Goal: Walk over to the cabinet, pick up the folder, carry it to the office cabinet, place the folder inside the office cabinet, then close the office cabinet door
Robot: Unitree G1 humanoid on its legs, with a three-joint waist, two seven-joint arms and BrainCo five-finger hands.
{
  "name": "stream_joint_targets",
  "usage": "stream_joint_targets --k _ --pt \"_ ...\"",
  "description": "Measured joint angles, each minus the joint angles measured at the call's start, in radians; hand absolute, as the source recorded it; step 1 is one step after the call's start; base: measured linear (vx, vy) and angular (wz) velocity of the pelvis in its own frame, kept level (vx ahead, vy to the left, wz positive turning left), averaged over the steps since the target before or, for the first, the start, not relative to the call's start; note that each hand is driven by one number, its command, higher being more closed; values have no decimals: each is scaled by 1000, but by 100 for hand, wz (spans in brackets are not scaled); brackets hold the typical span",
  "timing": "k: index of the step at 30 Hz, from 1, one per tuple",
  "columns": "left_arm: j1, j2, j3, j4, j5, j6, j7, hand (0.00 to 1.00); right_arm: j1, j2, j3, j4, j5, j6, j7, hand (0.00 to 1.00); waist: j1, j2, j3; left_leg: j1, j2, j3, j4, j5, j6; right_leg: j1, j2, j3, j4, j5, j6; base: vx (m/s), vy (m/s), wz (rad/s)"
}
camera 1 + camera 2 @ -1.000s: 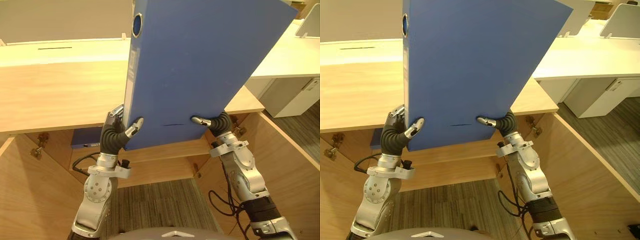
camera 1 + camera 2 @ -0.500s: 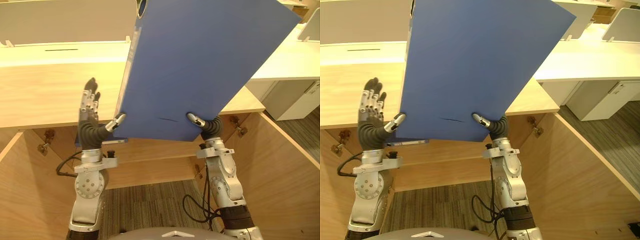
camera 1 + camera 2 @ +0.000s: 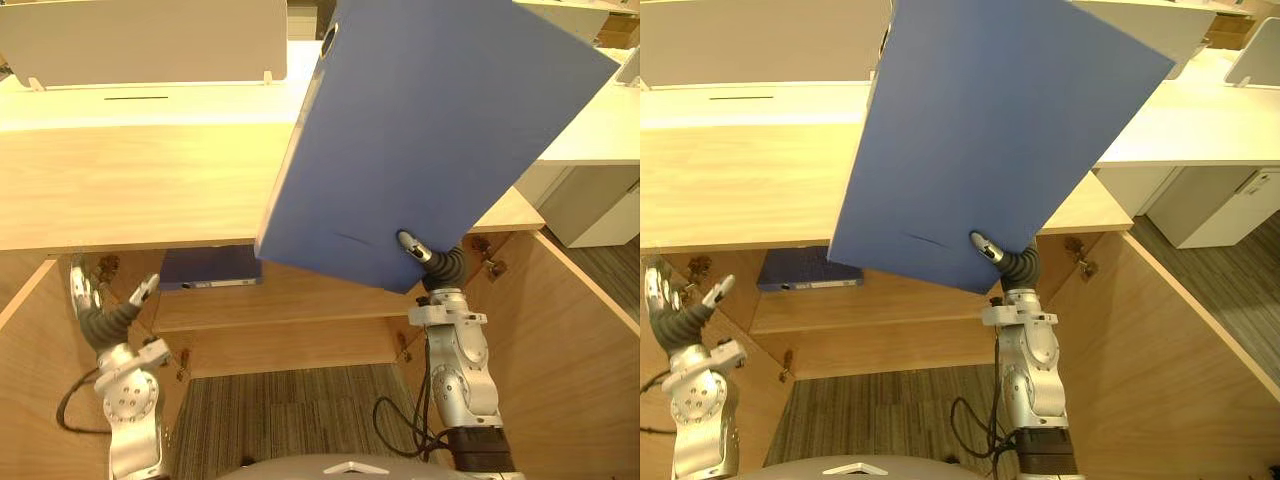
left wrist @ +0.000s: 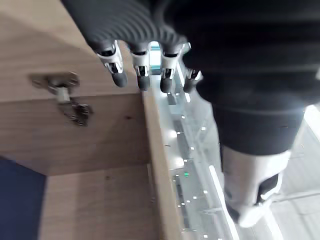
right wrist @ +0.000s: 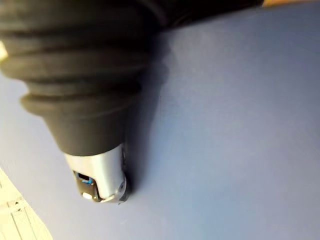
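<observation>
A large blue folder point(image 3: 430, 130) is held up tilted above the wooden cabinet top point(image 3: 130, 180). My right hand point(image 3: 432, 262) grips its lower edge, thumb point(image 5: 102, 175) pressed on the blue cover and the fingers hidden behind it. Off at the lower left my left hand point(image 3: 100, 312) is open, its fingers point(image 4: 140, 75) straight, apart from the folder and beside the cabinet's left wall. A second blue folder point(image 3: 210, 268) lies flat on the shelf point(image 3: 300, 300) inside the open cabinet.
Both cabinet doors stand swung open, left point(image 3: 35, 400) and right point(image 3: 575, 360), with metal hinges point(image 4: 67, 95) on the inner walls. White desks point(image 3: 150, 100) with a divider panel lie beyond the cabinet, and a white drawer unit point(image 3: 590, 205) at the right. Grey carpet point(image 3: 290, 415) lies below.
My left hand has let go of the blue folder, opened, and dropped to the lower left. The folder now leans further right, held by the right hand alone.
</observation>
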Motion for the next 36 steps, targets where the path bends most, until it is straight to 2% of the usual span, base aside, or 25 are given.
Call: stream_joint_targets --k 9,12,15,25,28,30,31,33,35,36 --pt "46 1 19 379 -5 55 -50 0 13 -5 0 0 -112 3 -18 100 7 -6 -25 -29 0 -13 0 2 -2 -19 -1 -13 -6 -1 -1 -10 -4 4" --pt "44 8 17 541 2 70 -68 0 14 -18 54 0 -148 3 -20 100 7 -7 -26 -31 0 -13 1 2 -2 -20 -1 -13 -8 -1 -1 0 0 0" --pt "24 41 10 727 33 83 -79 0 14 -66 143 0 -202 3 -21 100 8 -12 -29 -39 2 -17 6 2 -2 -21 0 -17 -12 0 -1 9 -11 3" --pt "2 97 -45 982 92 105 -97 0 1 -162 350 9 -438 3 -55 100 15 -23 -6 -46 1 -23 2 4 -2 -28 2 -21 -14 3 -4 -24 -6 1" --pt "-21 106 -84 1007 107 107 -109 0 -88 -207 446 53 -508 3 -56 100 16 -20 31 -90 2 -8 7 16 -1 -83 3 -3 -9 21 -8 -57 3 -13" --pt "-46 109 -104 1007 111 107 -109 0 -129 -228 467 65 -522 3 -56 100 18 -19 62 -117 1 -7 8 25 3 -111 2 -1 -4 31 -11 -88 11 -3" --pt "-98 116 -128 1006 110 107 -110 0 -198 -237 489 98 -552 3 -60 100 20 -24 128 -186 4 -10 77 11 5 -158 -3 0 27 35 -13 -118 18 4" --pt "-132 120 -148 1005 110 106 -109 0 -234 -246 498 119 -571 3 -61 100 23 -8 175 -253 11 -14 160 -19 8 -198 -5 0 53 35 -13 -133 10 4" --pt "-185 118 -172 1003 110 101 -108 0 -299 -275 523 153 -609 4 -77 100 24 34 250 -395 40 -26 332 -80 14 -286 5 0 115 32 -16 -184 8 -1" --pt "-200 122 -182 1002 110 101 -108 0 -313 -286 529 163 -625 7 -84 100 24 48 273 -435 47 -30 369 -90 15 -318 9 -1 134 31 -17 -160 12 -2"
